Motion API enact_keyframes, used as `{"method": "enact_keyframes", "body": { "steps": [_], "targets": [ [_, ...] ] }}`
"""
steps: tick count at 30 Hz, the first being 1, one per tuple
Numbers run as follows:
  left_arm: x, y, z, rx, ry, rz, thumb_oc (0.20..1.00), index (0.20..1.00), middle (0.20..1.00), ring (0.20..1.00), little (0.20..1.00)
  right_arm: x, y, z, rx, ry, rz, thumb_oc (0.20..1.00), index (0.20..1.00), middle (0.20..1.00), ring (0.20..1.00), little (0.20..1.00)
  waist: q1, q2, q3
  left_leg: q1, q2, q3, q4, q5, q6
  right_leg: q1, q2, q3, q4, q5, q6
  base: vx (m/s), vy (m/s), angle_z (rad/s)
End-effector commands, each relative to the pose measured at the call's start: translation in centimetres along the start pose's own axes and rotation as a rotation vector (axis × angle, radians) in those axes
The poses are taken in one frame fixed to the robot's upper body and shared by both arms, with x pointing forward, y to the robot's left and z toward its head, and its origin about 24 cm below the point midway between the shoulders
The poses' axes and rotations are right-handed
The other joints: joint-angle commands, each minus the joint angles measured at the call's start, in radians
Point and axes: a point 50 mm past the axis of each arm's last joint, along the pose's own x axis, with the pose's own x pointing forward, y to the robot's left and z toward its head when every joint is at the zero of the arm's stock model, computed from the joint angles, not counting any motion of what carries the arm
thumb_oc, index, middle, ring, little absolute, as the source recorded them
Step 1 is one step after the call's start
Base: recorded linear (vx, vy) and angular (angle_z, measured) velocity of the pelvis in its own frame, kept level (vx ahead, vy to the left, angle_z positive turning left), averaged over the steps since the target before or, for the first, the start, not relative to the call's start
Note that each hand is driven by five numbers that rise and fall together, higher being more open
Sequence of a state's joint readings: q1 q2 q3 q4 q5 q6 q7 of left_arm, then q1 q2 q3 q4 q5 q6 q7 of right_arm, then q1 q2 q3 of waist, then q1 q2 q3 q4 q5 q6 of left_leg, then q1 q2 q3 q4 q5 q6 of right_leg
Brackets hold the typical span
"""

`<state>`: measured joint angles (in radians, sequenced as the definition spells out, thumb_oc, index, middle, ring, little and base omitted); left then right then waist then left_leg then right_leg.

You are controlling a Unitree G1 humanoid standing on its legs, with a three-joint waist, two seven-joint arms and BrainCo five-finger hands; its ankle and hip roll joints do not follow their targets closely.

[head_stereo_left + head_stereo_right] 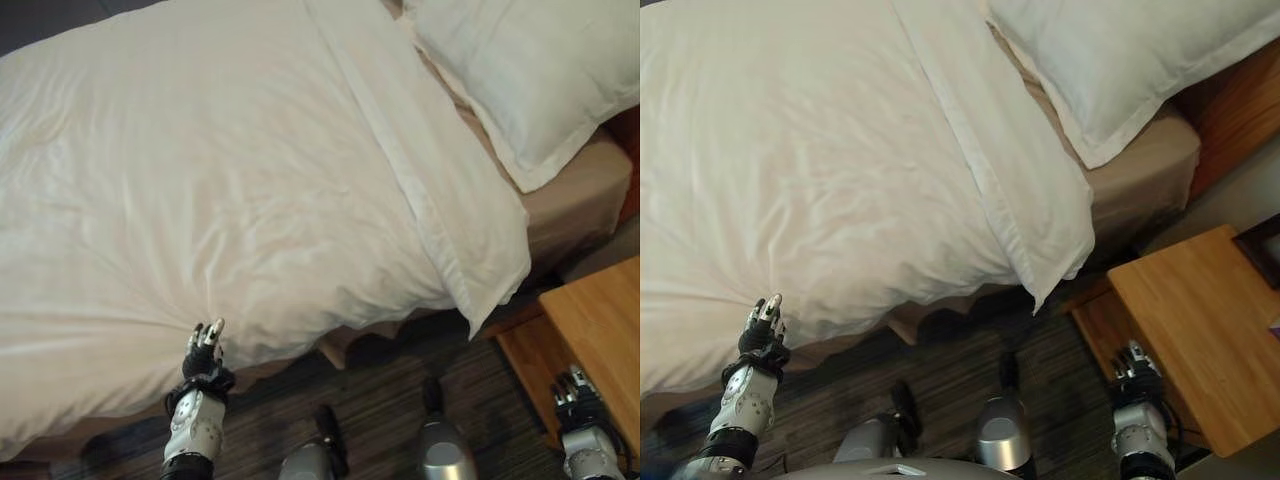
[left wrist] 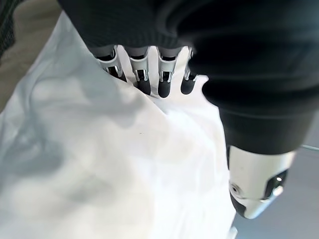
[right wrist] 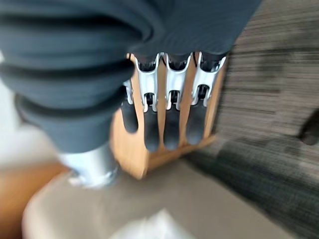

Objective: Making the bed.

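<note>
A white duvet covers most of the bed, wrinkled near its front edge, and its folded top band hangs off the near corner. A white pillow lies at the head on the tan sheet. My left hand is raised at the duvet's front edge. Its straight fingers rest on the cloth, and the thumb stands apart. My right hand hangs low beside the wooden nightstand, with its fingers half curled and holding nothing.
The nightstand stands to the right of the bed's near corner, with a dark framed object on its far edge. Dark striped carpet runs between the bed and me. The tan bed base shows under the duvet's hanging edge.
</note>
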<state>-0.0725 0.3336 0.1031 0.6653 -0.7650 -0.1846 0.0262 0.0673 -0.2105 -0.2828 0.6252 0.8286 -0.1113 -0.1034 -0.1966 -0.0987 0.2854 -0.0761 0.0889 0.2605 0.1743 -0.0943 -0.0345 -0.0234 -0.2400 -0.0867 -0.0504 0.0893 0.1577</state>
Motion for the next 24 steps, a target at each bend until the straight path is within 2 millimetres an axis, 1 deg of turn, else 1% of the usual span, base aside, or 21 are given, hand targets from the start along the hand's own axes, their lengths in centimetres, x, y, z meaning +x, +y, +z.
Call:
{"method": "enact_keyframes", "body": {
  "steps": [1, 2, 3, 4, 5, 7, 8, 10, 11, 12, 13, 14, 15, 16, 17, 19, 20, 21, 22, 23, 24],
  "targets": [
    [-2.5, -6.0, -7.2, 0.171, 0.315, -0.299, 1.0, 1.0, 1.0, 1.0, 1.0, 0.0, 4.7, 0.0, 0.03, -0.046, 0.16, 1.0, 1.0, 1.0, 1.0, 1.0, -0.07, -0.025, -0.081, 0.294, -0.001, 0.016, -0.259, -0.051, -0.033, -0.166, 0.118, -0.012, 0.075, 0.079, 0.022, -0.21, 0.082, 0.11],
    [-2.6, -5.9, -7.4, 0.225, 0.323, -0.298, 1.0, 1.0, 1.0, 1.0, 1.0, -1.2, 6.3, -2.1, 0.055, 0.008, 0.219, 1.0, 1.0, 1.0, 1.0, 1.0, -0.078, -0.035, -0.07, 0.294, 0.005, 0.016, -0.262, -0.042, -0.024, -0.191, 0.143, 0.034, 0.138, 0.095, 0.07, -0.22, 0.081, 0.01],
    [-2.7, -5.7, -7.6, 0.249, 0.332, -0.297, 1.0, 1.0, 1.0, 1.0, 1.0, -1.7, 6.9, -3.0, 0.067, 0.036, 0.251, 1.0, 1.0, 1.0, 1.0, 1.0, -0.08, -0.034, -0.066, 0.285, 0.005, 0.015, -0.262, -0.032, -0.019, -0.195, 0.159, 0.059, 0.164, 0.075, 0.074, -0.33, 0.114, -0.1],
    [-2.7, -5.6, -7.7, 0.278, 0.333, -0.294, 1.0, 1.0, 1.0, 1.0, 1.0, -2.3, 7.5, -3.8, 0.068, 0.06, 0.283, 1.0, 1.0, 1.0, 1.0, 1.0, -0.077, -0.032, -0.065, 0.276, 0.008, 0.015, -0.262, -0.019, -0.01, -0.185, 0.172, 0.083, 0.193, 0.043, 0.068, -0.2, 0.07, -0.26],
    [-2.7, -5.5, -7.7, 0.278, 0.333, -0.293, 1.0, 1.0, 1.0, 1.0, 1.0, -2.3, 7.5, -3.9, 0.069, 0.061, 0.284, 1.0, 1.0, 1.0, 1.0, 1.0, -0.077, -0.035, -0.067, 0.272, 0.005, 0.016, -0.262, -0.015, -0.011, -0.189, 0.17, 0.085, 0.192, 0.047, 0.067, -0.19, 0.054, -0.21],
    [-2.6, -5.3, -7.1, 0.336, 0.306, -0.294, 1.0, 1.0, 1.0, 1.0, 1.0, -3.2, 8.5, -4.8, 0.057, 0.088, 0.35, 1.0, 1.0, 1.0, 1.0, 1.0, -0.061, -0.018, -0.063, 0.261, 0.012, 0.027, -0.262, -0.004, 0.007, -0.157, 0.163, 0.092, 0.257, -0.009, 0.034, -0.17, 0.043, -0.18],
    [-2.6, -5.3, -7.1, 0.337, 0.306, -0.293, 1.0, 1.0, 1.0, 1.0, 1.0, -3.3, 8.6, -4.8, 0.057, 0.089, 0.351, 1.0, 1.0, 1.0, 1.0, 1.0, -0.061, -0.02, -0.065, 0.258, 0.011, 0.028, -0.262, 0.0, 0.006, -0.16, 0.163, 0.093, 0.255, -0.005, 0.033, -0.18, 0.036, -0.27],
    [-2.4, -5.5, -6.0, 0.382, 0.242, -0.306, 1.0, 1.0, 1.0, 1.0, 1.0, -4.0, 9.1, -5.3, 0.03, 0.102, 0.403, 1.0, 1.0, 1.0, 1.0, 1.0, -0.046, -0.002, -0.072, 0.243, 0.013, 0.041, -0.262, 0.01, 0.021, -0.127, 0.145, 0.112, 0.322, -0.039, 0.014, -0.18, 0.043, -0.34],
    [-2.3, -5.6, -5.2, 0.388, 0.202, -0.303, 1.0, 1.0, 1.0, 1.0, 1.0, -4.2, 9.4, -5.2, 0.006, 0.096, 0.429, 1.0, 1.0, 1.0, 1.0, 1.0, -0.037, 0.004, -0.077, 0.238, 0.013, 0.048, -0.262, 0.015, 0.025, -0.109, 0.134, 0.122, 0.338, -0.044, 0.01, -0.16, 0.012, -0.17],
    [-2.3, -5.7, -2.9, 0.374, 0.092, -0.303, 1.0, 1.0, 1.0, 1.0, 1.0, -4.5, 9.8, -5.0, -0.023, 0.086, 0.461, 1.0, 1.0, 1.0, 1.0, 1.0, -0.009, 0.01, -0.092, 0.23, 0.005, 0.05, -0.25, 0.014, 0.025, -0.037, 0.092, 0.139, 0.29, -0.061, 0.003, -0.1, -0.016, -0.16],
    [-2.3, -5.6, -2.9, 0.374, 0.092, -0.302, 1.0, 1.0, 1.0, 1.0, 1.0, -4.5, 9.8, -5.1, -0.023, 0.087, 0.461, 1.0, 1.0, 1.0, 1.0, 1.0, -0.008, 0.01, -0.095, 0.227, 0.006, 0.051, -0.251, 0.018, 0.024, -0.039, 0.094, 0.139, 0.285, -0.056, 0.002, -0.03, -0.026, -0.18],
    [-2.3, -5.8, -1.8, 0.369, 0.042, -0.301, 1.0, 1.0, 1.0, 1.0, 1.0, -4.9, 9.5, -5.2, -0.032, 0.09, 0.466, 1.0, 1.0, 1.0, 1.0, 1.0, 0.0, 0.003, -0.114, 0.22, -0.01, 0.046, -0.252, 0.016, 0.025, 0.013, 0.098, 0.16, 0.203, -0.086, -0.002, 0.0, 0.0, -0.31],
    [-2.4, -5.8, -1.5, 0.352, 0.025, -0.295, 1.0, 1.0, 1.0, 1.0, 1.0, -5.1, 9.3, -5.5, -0.038, 0.104, 0.466, 1.0, 1.0, 1.0, 1.0, 1.0, 0.007, 0.006, -0.127, 0.218, -0.015, 0.049, -0.254, 0.017, 0.024, 0.018, 0.104, 0.169, 0.171, -0.093, -0.001, 0.0, -0.008, -0.24],
    [-2.3, -6.1, -0.3, 0.337, -0.033, -0.296, 1.0, 1.0, 1.0, 1.0, 1.0, -5.0, 9.5, -5.5, -0.065, 0.098, 0.48, 1.0, 1.0, 1.0, 1.0, 1.0, 0.024, 0.007, -0.137, 0.214, -0.018, 0.052, -0.248, 0.018, 0.023, 0.034, 0.103, 0.173, 0.128, -0.108, -0.002, -0.02, -0.061, -0.3],
    [-2.7, -6.9, 0.8, 0.311, -0.095, -0.33, 1.0, 1.0, 1.0, 1.0, 1.0, -5.1, 10.0, -5.5, -0.106, 0.096, 0.515, 1.0, 1.0, 1.0, 1.0, 1.0, 0.04, 0.01, -0.148, 0.207, -0.018, 0.049, -0.246, 0.025, 0.018, 0.045, 0.111, 0.193, 0.08, -0.099, -0.007, -0.04, -0.096, -0.37],
    [-2.8, -7.6, 1.6, 0.286, -0.137, -0.351, 1.0, 1.0, 1.0, 1.0, 1.0, -5.1, 10.9, -4.8, -0.142, 0.064, 0.561, 1.0, 1.0, 1.0, 1.0, 1.0, 0.045, 0.015, -0.153, 0.206, -0.009, 0.06, -0.251, 0.032, 0.012, 0.051, 0.108, 0.195, 0.046, -0.09, -0.009, -0.07, -0.105, -0.49],
    [-3.1, -8.4, 2.4, 0.273, -0.176, -0.398, 1.0, 1.0, 1.0, 1.0, 1.0, -5.3, 11.8, -3.9, -0.168, 0.019, 0.613, 1.0, 1.0, 1.0, 1.0, 1.0, 0.047, 0.019, -0.158, 0.201, -0.001, 0.064, -0.253, 0.043, 0.006, 0.059, 0.108, 0.185, 0.029, -0.089, -0.014, -0.06, -0.074, -0.47],
    [-3.1, -8.4, 2.4, 0.273, -0.175, -0.397, 1.0, 1.0, 1.0, 1.0, 1.0, -5.4, 11.8, -3.9, -0.169, 0.019, 0.612, 1.0, 1.0, 1.0, 1.0, 1.0, 0.046, 0.019, -0.159, 0.201, -0.001, 0.063, -0.253, 0.043, 0.005, 0.06, 0.108, 0.184, 0.027, -0.088, -0.014, -0.06, -0.093, -0.41],
    [-3.4, -9.0, 2.7, 0.267, -0.197, -0.425, 1.0, 1.0, 1.0, 1.0, 1.0, -5.7, 12.6, -2.8, -0.246, -0.048, 0.665, 1.0, 1.0, 1.0, 1.0, 1.0, 0.046, 0.022, -0.161, 0.195, 0.008, 0.059, -0.255, 0.055, -0.002, 0.068, 0.11, 0.173, 0.016, -0.091, -0.02, -0.03, -0.049, -0.19],
    [-3.4, -9.0, 2.6, 0.267, -0.197, -0.425, 1.0, 1.0, 1.0, 1.0, 1.0, -5.7, 12.6, -2.8, -0.247, -0.048, 0.665, 1.0, 1.0, 1.0, 1.0, 1.0, 0.044, 0.023, -0.161, 0.195, 0.008, 0.058, -0.255, 0.055, -0.002, 0.069, 0.11, 0.172, 0.016, -0.09, -0.02, -0.04, -0.06, -0.06],
    [-3.6, -9.0, 2.5, 0.27, -0.195, -0.431, 1.0, 1.0, 1.0, 1.0, 1.0, -5.8, 12.9, -2.2, -0.287, -0.08, 0.685, 1.0, 1.0, 1.0, 1.0, 1.0, 0.043, 0.025, -0.162, 0.194, 0.011, 0.054, -0.256, 0.058, -0.004, 0.072, 0.11, 0.167, 0.011, -0.09, -0.022, -0.04, -0.043, 0.02]
  ]
}}
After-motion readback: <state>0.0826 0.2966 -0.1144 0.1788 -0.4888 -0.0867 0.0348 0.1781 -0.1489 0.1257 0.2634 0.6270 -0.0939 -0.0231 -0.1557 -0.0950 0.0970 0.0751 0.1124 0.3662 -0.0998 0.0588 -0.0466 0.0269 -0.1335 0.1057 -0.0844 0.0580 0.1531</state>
